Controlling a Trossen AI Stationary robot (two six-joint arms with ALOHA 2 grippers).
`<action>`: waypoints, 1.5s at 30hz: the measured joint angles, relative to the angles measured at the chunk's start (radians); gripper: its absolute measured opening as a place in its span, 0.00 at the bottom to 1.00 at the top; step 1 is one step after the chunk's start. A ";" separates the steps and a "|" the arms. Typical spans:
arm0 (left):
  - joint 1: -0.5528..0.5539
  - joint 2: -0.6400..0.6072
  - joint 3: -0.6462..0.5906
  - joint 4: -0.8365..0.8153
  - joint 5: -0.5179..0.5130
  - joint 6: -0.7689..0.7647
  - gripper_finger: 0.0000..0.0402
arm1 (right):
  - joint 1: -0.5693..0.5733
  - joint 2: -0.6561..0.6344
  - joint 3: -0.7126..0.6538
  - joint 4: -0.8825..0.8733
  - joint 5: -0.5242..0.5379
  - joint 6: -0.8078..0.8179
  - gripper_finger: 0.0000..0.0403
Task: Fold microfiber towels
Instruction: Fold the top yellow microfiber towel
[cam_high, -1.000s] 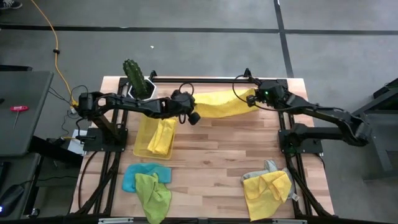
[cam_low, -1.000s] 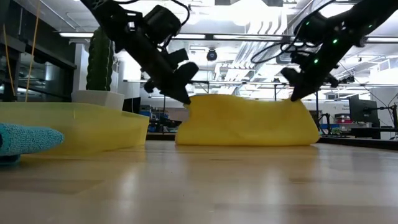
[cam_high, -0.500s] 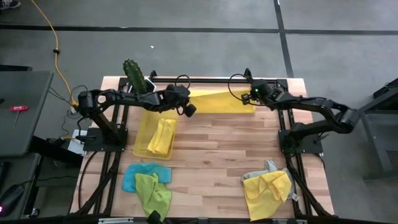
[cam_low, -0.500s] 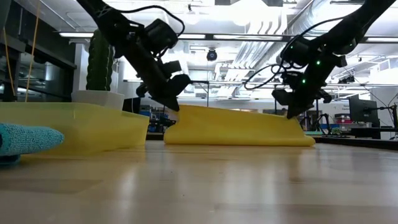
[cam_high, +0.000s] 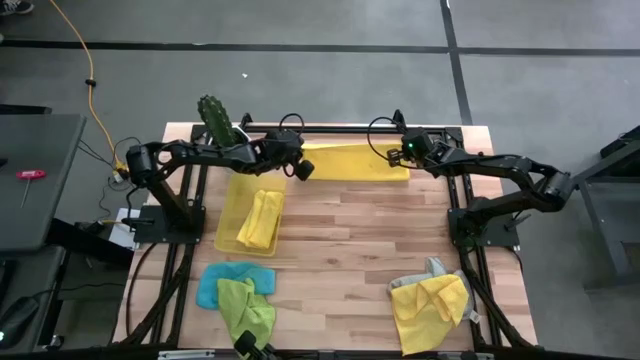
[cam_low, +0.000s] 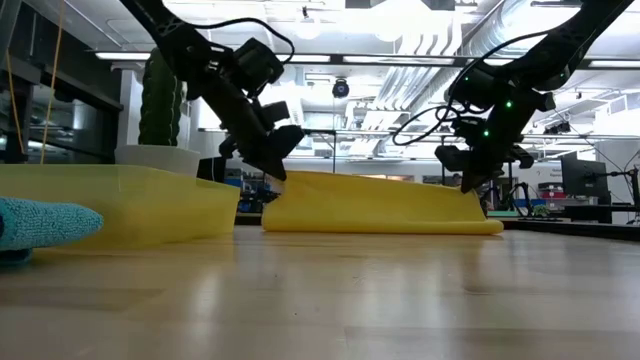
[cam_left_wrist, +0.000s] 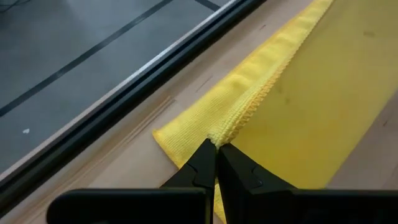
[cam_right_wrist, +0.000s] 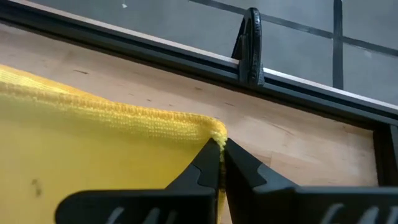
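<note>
A bright yellow microfiber towel (cam_high: 355, 162) lies folded over along the table's far edge, its lower layer flat on the wood (cam_low: 380, 205). My left gripper (cam_high: 296, 160) is shut on its left far corner; my right gripper (cam_high: 408, 155) is shut on its right far corner. Another yellow towel (cam_high: 260, 218) lies folded in the translucent yellow tray (cam_high: 232, 235). A light blue towel (cam_high: 215, 283) and a lime green towel (cam_high: 248, 308) lie near the front left. A yellow towel (cam_high: 428, 308) over a grey towel (cam_high: 432, 268) lies at the front right. My left gripper pinches the upper layer's hemmed corner (cam_left_wrist: 219, 135) between its two fingertips, slanting down from the table's left. The corner is still well above the lower layer, which lies on the table. My right gripper pinches the towel's right far corner (cam_right_wrist: 215, 134) between its fingertips, slanting down. The hem runs nearly straight from it toward the left gripper.
A green cactus in a white pot (cam_high: 222, 125) stands at the far left corner, beside the tray. A black rail (cam_high: 340, 130) runs along the table's far edge, with a black loop (cam_right_wrist: 251, 43) on it. Bare wood (cam_high: 350, 240) lies in the table's middle.
Both grippers have gone toward the table's far edge and down, carrying the towel's held edge over. The towel, which stood up high between them, is now folded over and low, spread along the far edge. Both grippers stay shut on their corners.
</note>
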 joint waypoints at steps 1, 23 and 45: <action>0.000 0.005 0.000 0.006 0.000 0.009 0.00 | 0.000 0.000 0.000 0.000 0.004 0.000 0.00; 0.074 0.007 0.010 0.028 -0.015 0.064 0.32 | 0.000 -0.002 0.000 0.103 0.070 -0.018 0.33; -0.011 -0.031 0.031 -0.038 0.171 0.116 0.40 | 0.000 -0.174 0.000 -0.139 -0.035 -0.046 0.52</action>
